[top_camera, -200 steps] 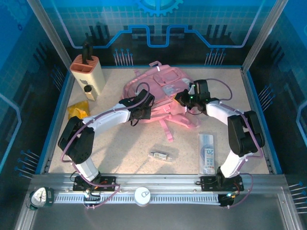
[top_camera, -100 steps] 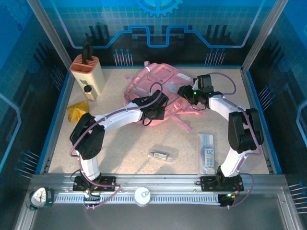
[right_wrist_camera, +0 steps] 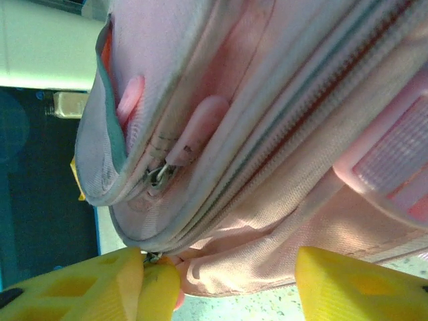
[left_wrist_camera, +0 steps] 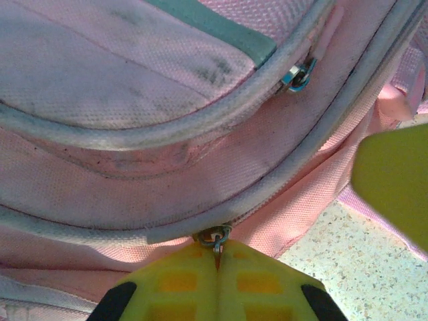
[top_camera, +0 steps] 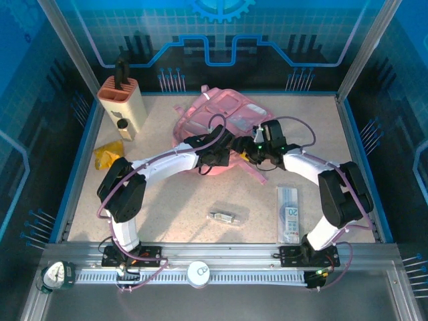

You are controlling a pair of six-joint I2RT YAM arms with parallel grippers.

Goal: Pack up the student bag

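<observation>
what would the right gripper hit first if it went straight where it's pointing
The student bag: its pink fabric lies just ahead between the open jaws of the right gripper, though depth is unclear.

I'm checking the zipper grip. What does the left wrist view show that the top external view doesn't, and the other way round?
Left wrist: the metal zip pull pinched in the shut left hand, with a second slider higher up. Top external: the beige holder, yellow packet and clear packet. Both: the pink student bag and part of the right hand.
</observation>
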